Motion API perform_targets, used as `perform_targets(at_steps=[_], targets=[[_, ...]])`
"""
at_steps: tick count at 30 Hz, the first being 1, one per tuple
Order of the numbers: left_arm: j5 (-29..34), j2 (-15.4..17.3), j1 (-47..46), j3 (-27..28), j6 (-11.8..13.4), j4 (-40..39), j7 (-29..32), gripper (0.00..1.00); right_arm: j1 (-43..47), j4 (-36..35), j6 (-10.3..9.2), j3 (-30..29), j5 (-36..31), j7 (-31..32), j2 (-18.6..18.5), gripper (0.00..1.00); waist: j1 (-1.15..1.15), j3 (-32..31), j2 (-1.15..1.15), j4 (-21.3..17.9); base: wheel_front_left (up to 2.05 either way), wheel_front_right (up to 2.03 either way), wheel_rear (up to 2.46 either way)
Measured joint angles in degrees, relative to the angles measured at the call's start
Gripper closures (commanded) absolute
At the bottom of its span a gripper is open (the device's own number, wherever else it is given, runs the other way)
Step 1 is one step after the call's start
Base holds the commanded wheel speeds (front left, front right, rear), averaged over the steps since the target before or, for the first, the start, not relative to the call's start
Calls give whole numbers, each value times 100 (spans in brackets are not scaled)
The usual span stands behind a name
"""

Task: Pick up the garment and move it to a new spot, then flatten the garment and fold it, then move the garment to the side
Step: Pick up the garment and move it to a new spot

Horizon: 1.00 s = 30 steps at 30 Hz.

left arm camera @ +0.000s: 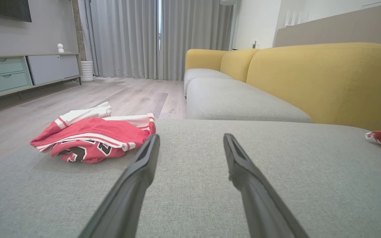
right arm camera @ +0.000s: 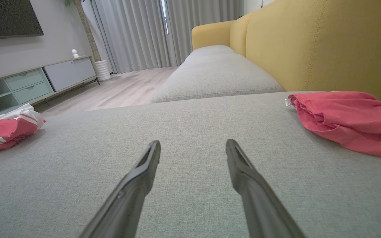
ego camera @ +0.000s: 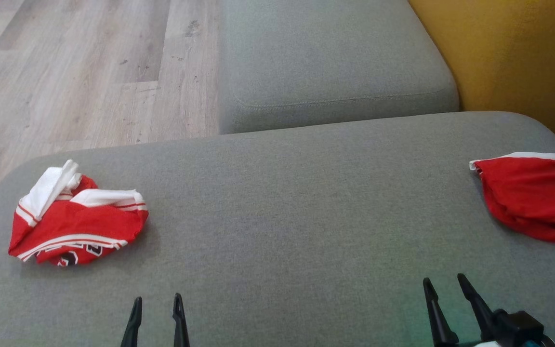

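On grey seat, head view: we see striped jersey bunched at 9 o'clock and red cloth at 3 o'clock. Left gripper and right gripper sit low near 6, both spread wide, holding nothing.
Left wrist view: jersey lies near, at 10 o'clock. We judge it our target; pinch raised top fold, not seat fabric.
Right wrist view: red cloth at 2 o'clock, well apart from jersey.
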Motion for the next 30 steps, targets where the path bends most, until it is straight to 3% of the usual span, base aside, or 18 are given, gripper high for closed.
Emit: perform_targets(at_steps=[12, 30], targets=[[108, 0, 19, -8, -56, 38, 0, 0, 6, 4, 0, 115, 3, 0, 1, 0, 0, -22, 0, 267, 0, 0, 0], [405, 8, 52, 377, -158, -4, 0, 0, 2, 3, 0, 232, 33, 0, 186, 0, 0, 40, 0, 1948, 0, 0, 0]])
